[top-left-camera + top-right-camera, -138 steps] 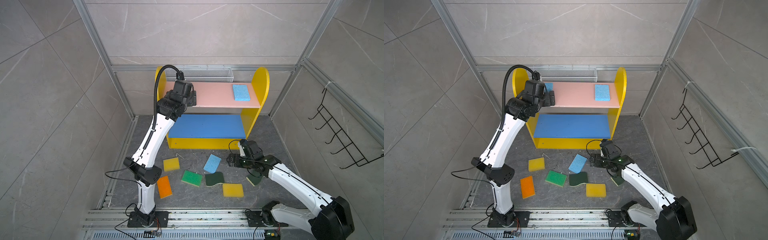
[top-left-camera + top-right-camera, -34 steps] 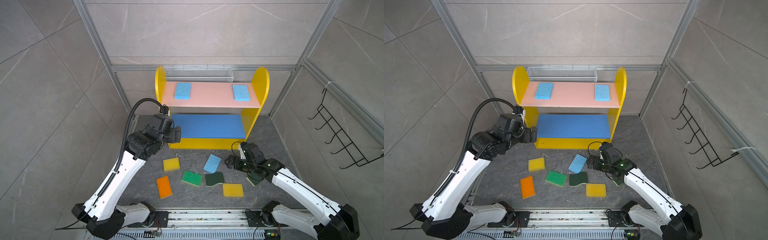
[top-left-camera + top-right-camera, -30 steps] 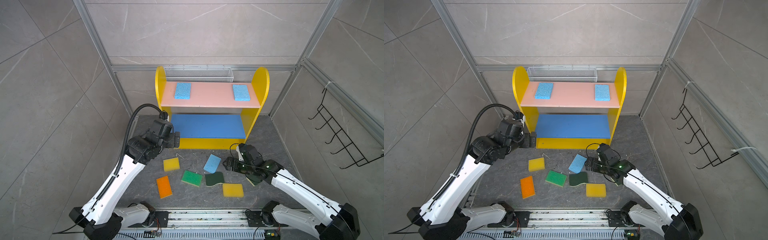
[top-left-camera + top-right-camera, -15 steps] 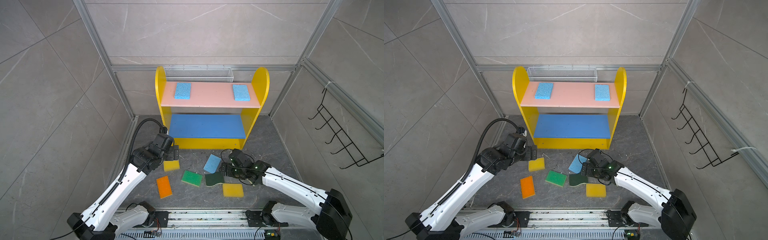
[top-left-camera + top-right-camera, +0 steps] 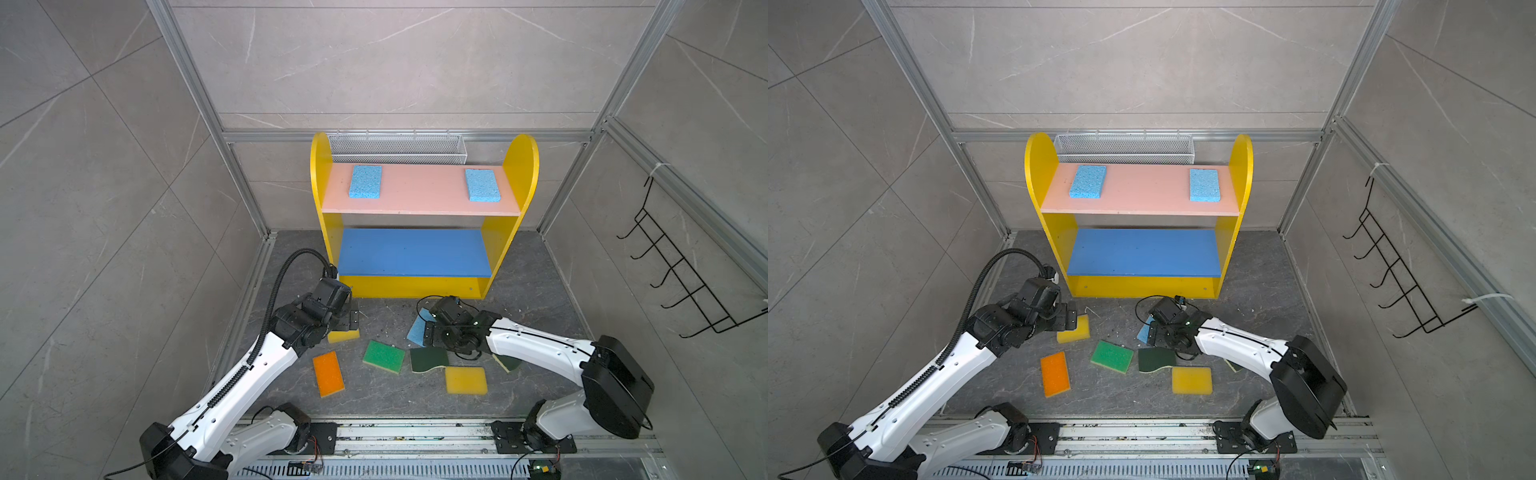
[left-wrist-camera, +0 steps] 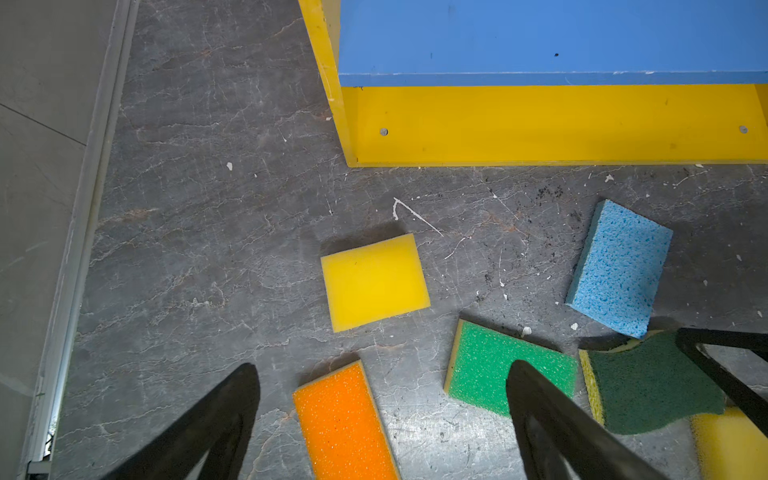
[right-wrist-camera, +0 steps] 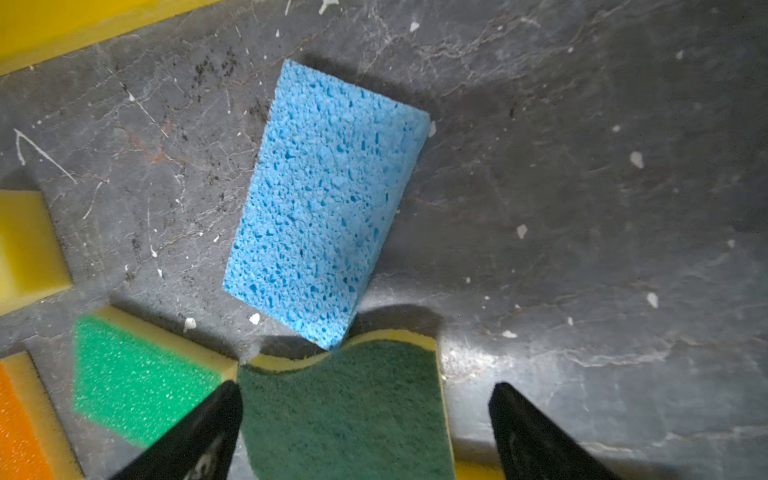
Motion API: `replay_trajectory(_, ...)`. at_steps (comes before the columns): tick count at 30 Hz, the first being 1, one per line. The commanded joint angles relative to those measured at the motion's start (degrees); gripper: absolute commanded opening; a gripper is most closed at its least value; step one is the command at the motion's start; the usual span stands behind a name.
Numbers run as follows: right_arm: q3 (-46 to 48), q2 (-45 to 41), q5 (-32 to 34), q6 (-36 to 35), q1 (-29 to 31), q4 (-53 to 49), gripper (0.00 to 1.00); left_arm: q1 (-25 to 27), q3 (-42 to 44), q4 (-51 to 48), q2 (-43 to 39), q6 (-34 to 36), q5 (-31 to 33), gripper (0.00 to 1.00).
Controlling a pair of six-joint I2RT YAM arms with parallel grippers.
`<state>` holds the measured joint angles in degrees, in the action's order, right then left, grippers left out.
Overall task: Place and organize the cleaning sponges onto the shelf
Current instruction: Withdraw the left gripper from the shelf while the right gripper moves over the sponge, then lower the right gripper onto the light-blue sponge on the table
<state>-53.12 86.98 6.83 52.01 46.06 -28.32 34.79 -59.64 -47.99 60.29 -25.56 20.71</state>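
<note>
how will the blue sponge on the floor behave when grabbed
The blue sponge looks open-pored all over, so probably light and squashy between the fingers. Lying flat, it should not roll. Its corner seems to touch the dark green scourer, which may shift.

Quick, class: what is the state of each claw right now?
Left claw: open, holding nothing.
Right claw: open, holding nothing.

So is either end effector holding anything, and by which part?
Nothing held. Left end effector is open by the yellow sponge, right end effector open by the dark-green scourer; both lie flat on the floor.
</note>
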Motion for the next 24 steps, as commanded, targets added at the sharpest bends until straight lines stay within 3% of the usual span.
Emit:
replay_trajectory(1,-3.74,3.24,2.54,2.16,1.52,1.2,0.95,0.2,2.12,4.07,-0.81,-1.93,-1.26,0.95)
replay_trajectory(14,-12.27,14.03,4.53,6.01,2.9,-3.64,0.96,-0.07,7.09,7.59,-1.32,-1.23,-1.93,0.96)
replay_trajectory(24,-16.98,18.28,7.51,8.19,4.55,-8.98,0.97,-2.46,7.89,10.38,0.54,0.25,-8.04,0.96)
